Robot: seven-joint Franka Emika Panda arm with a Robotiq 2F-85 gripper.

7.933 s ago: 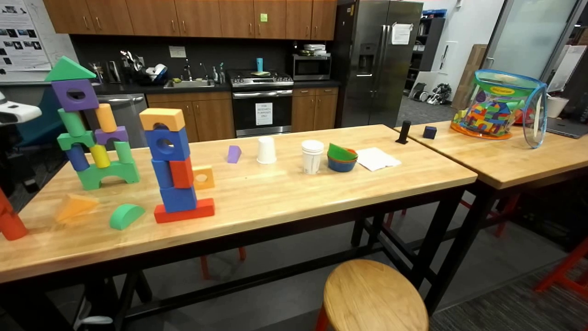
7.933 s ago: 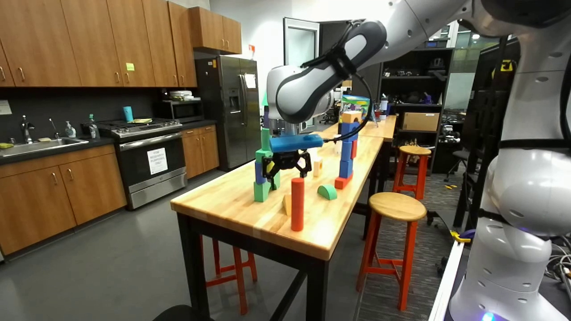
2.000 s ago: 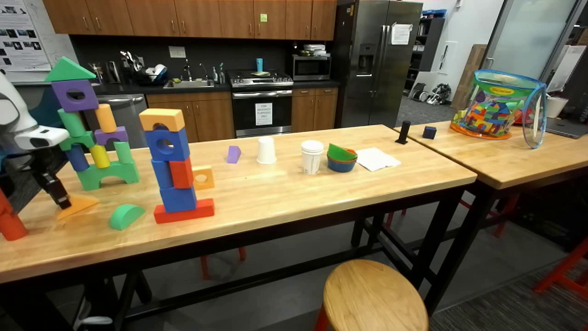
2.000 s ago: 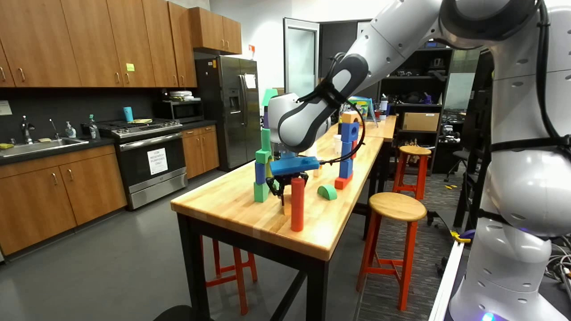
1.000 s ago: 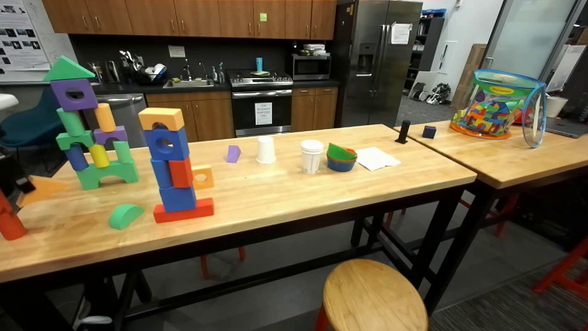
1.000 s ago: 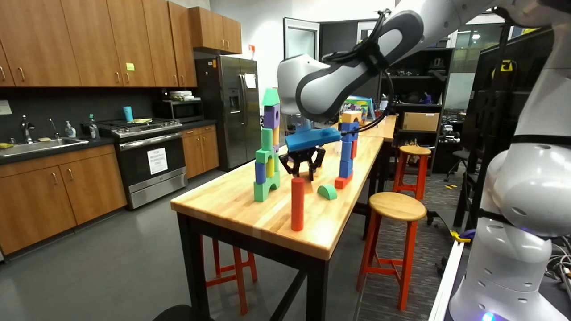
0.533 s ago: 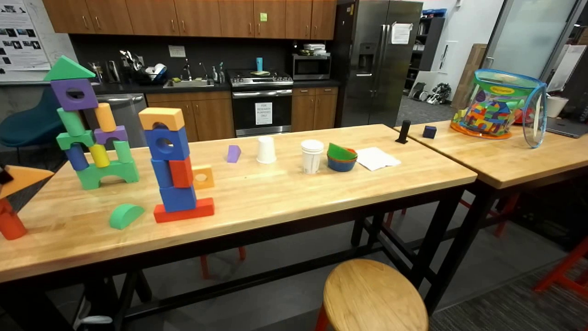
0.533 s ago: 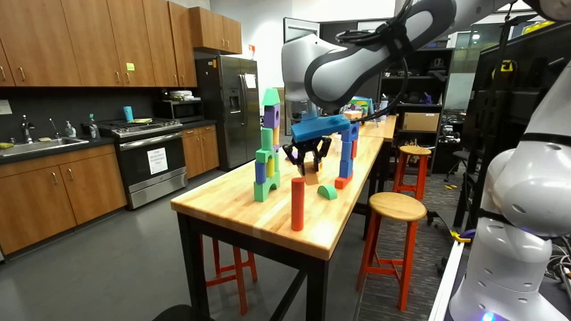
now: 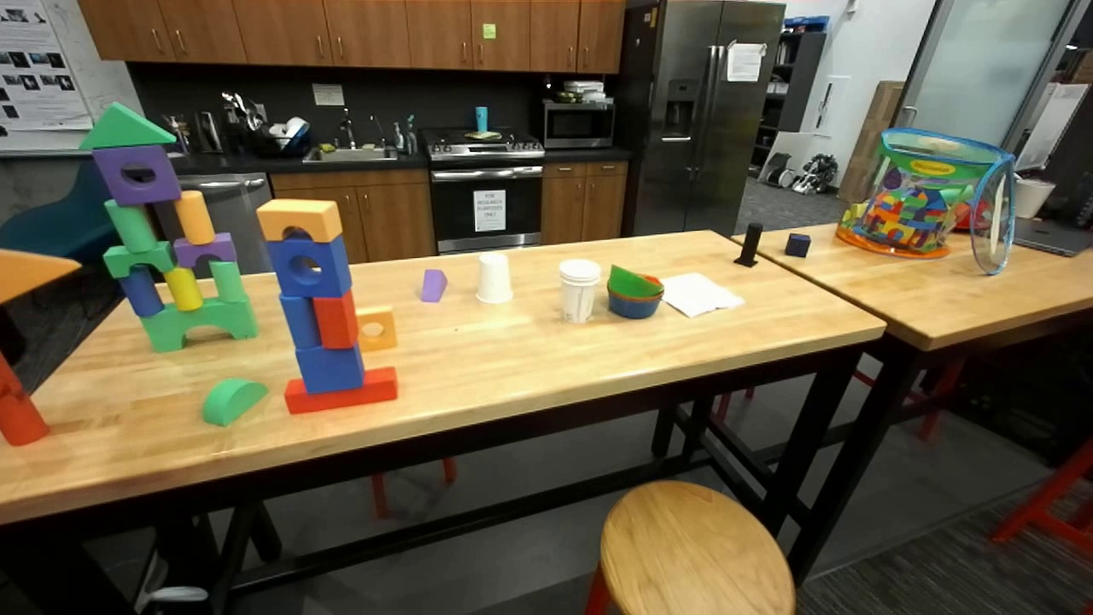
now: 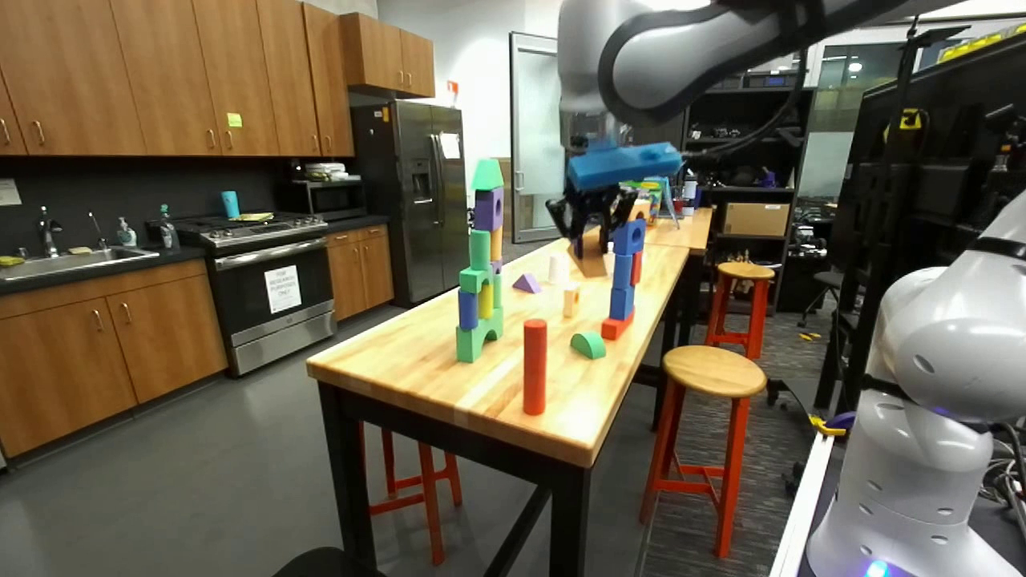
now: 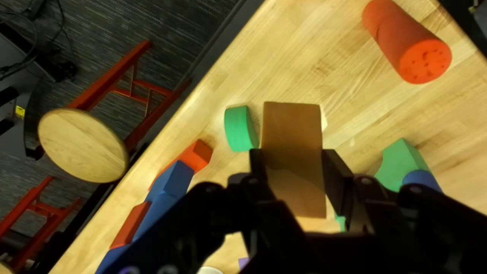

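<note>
Wrist view has the pincer [image 11: 293, 161] reaching up from the bottom of the frame, clamped on both sides of an orange block [image 11: 292, 140] held mid-frame above the desk [image 11: 289, 72]. Just left of the block in that picture lies a green half-round [image 11: 240, 129], and farther left the desk's long edge slants from the top middle to the lower left, a stool [image 11: 83, 144] beyond it. Near that edge, at lower left, rises a blue-and-red stack [image 11: 173, 180]. At upper right a red column [image 11: 407, 45] stands close to the short edge, with a broad stretch of wood grain between it and the block. In an exterior view, the orange block [image 10: 591, 263] hangs right of centre, between the green-roofed tower [image 10: 488, 210] and the stack, the pincer overlapping the stack's top. In an exterior view, the orange block [image 9: 32, 273] juts in at the left edge, well apart from the stack.
</note>
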